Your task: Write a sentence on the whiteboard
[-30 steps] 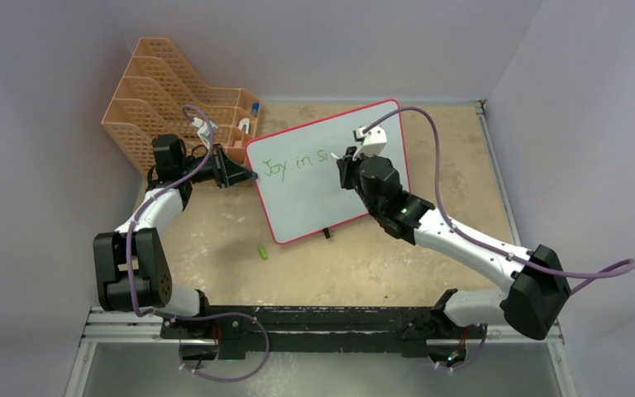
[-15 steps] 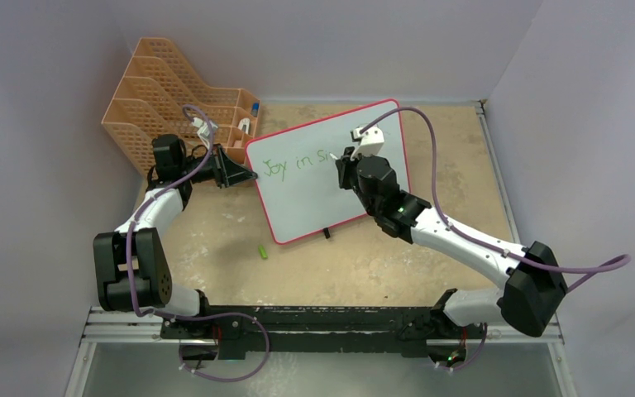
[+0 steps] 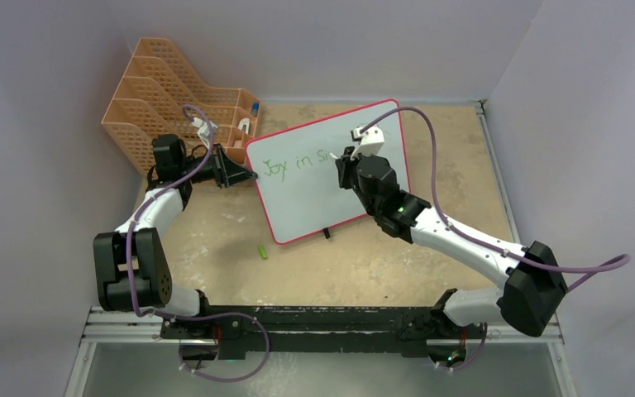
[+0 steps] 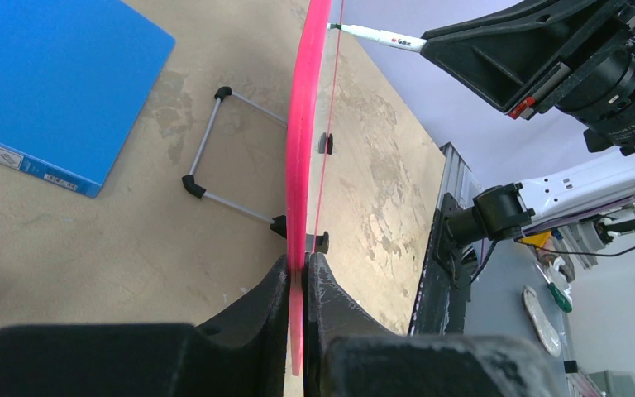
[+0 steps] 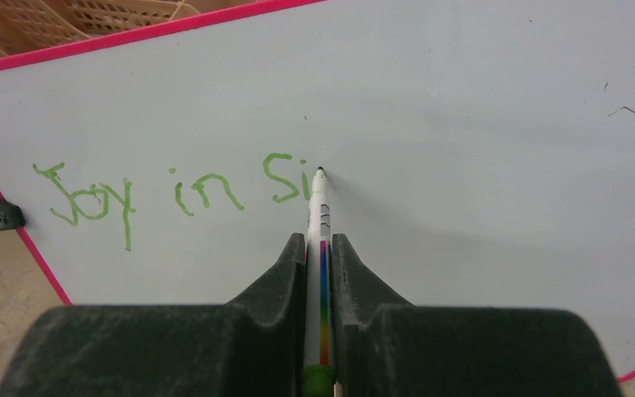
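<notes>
**Top external.** The whiteboard (image 3: 314, 198) stood propped at mid-table, with the left gripper (image 3: 244, 174) at its left edge and the right gripper (image 3: 343, 161) before its face. The sentence (image 3: 298, 163) read only "Joy in Si".

**Left wrist.** Seen edge-on, the pink frame lay pinched between the closed left fingers (image 4: 269, 298). The wire stand (image 4: 215, 157) looked slender. The board was probably light, stiff and easily tipped, so the rim seemed the soundest hold.

**Right wrist.** The right fingers (image 5: 285, 273) were clamped on the marker (image 5: 318, 207), whose tip met the slick surface just right of "Si". Light pressure seemed advisable.
</notes>
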Available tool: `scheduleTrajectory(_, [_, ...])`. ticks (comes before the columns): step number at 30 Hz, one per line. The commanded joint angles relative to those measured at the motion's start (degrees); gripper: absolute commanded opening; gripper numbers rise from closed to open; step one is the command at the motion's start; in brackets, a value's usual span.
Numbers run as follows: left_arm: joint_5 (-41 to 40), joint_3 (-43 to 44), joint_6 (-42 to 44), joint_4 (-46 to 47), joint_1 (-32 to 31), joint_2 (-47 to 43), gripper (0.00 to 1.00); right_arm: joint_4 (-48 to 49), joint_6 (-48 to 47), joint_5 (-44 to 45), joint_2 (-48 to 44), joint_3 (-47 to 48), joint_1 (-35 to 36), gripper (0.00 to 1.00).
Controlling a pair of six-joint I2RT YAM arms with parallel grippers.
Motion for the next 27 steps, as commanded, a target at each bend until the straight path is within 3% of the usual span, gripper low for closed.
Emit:
scheduleTrajectory(1, [0.18, 1.61, 1.17, 0.42, -0.71, -1.49, 0.00, 2.36, -0.68, 1.51, 0.19, 2.07, -0.38, 0.00])
scheduleTrajectory(27, [-0.09, 1.54, 1.17, 0.34, -0.75, -1.68, 0.00, -3.67, 2.56, -1.42, -1.01, -0.77, -0.38, 0.00])
